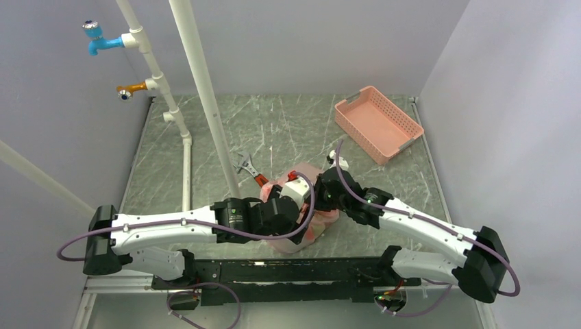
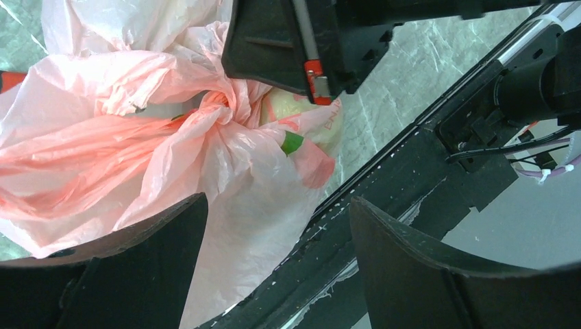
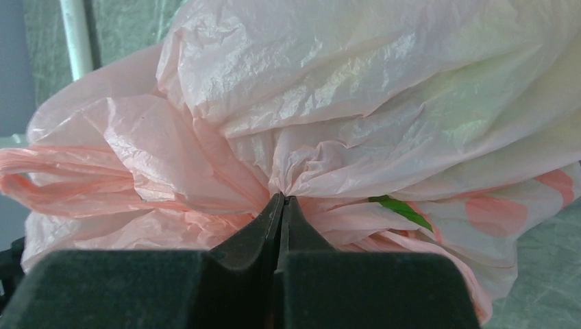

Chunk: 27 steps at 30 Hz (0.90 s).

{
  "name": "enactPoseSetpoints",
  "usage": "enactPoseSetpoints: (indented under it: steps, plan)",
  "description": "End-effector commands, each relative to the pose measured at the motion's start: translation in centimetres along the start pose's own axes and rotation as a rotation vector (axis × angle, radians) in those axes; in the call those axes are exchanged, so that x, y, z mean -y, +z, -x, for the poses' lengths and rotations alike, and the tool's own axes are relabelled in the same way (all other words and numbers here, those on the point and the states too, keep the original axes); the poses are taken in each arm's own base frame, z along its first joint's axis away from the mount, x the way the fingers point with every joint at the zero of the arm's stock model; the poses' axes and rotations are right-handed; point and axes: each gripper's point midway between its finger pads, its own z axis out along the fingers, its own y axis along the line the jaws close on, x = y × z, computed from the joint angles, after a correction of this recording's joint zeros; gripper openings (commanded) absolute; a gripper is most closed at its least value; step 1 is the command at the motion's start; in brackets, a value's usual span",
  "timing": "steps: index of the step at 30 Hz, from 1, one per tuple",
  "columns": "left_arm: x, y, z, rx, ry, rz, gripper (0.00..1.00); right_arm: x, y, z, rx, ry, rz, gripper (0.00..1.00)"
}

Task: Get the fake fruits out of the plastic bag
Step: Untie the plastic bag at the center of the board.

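Note:
The pink plastic bag point(image 1: 306, 173) lies bunched at the near middle of the table between both wrists. My right gripper point(image 3: 282, 199) is shut on a gathered fold of the bag point(image 3: 377, 103). In the left wrist view it shows from above point(image 2: 312, 75), pinching the bag's knot point(image 2: 223, 103). My left gripper point(image 2: 274, 219) is open, its jaws wide apart, with the bag's lower side point(image 2: 240, 192) next to the left finger and nothing held. A pale yellow-green fruit point(image 2: 284, 110) shows dimly through the plastic. The other fruits are hidden inside.
A rigid pink slotted basket point(image 1: 378, 123) stands at the back right. A red-handled wrench point(image 1: 251, 168) lies just behind the bag. White pipes point(image 1: 205, 96) with a blue tap point(image 1: 103, 42) and an orange tap point(image 1: 133, 89) rise at the left. The black base rail point(image 2: 384, 178) runs along the near edge.

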Motion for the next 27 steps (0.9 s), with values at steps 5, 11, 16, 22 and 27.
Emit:
enactPoseSetpoints:
  steps: [5,11,16,22,27]
  plan:
    - [-1.3,0.5,1.0,-0.009,-0.039,0.074,0.75,-4.5,-4.7,3.3,0.117,0.011,0.25,0.0]
    - [-3.7,0.9,1.7,-0.021,-0.039,0.206,0.79,-5.1,-6.9,4.6,0.147,-0.004,0.29,0.0]
    - [-3.6,2.0,2.5,-0.016,-0.025,0.211,0.8,-6.1,-7.3,4.3,0.114,-0.022,0.342,0.0]
    - [-5.7,2.5,2.2,-0.037,-0.015,0.305,0.54,-5.8,-8.5,5.0,0.139,-0.045,0.334,0.0]
    - [-6.2,1.5,1.9,-0.018,-0.039,0.282,0.12,-3.3,-9.2,6.7,0.206,-0.074,0.22,0.0]
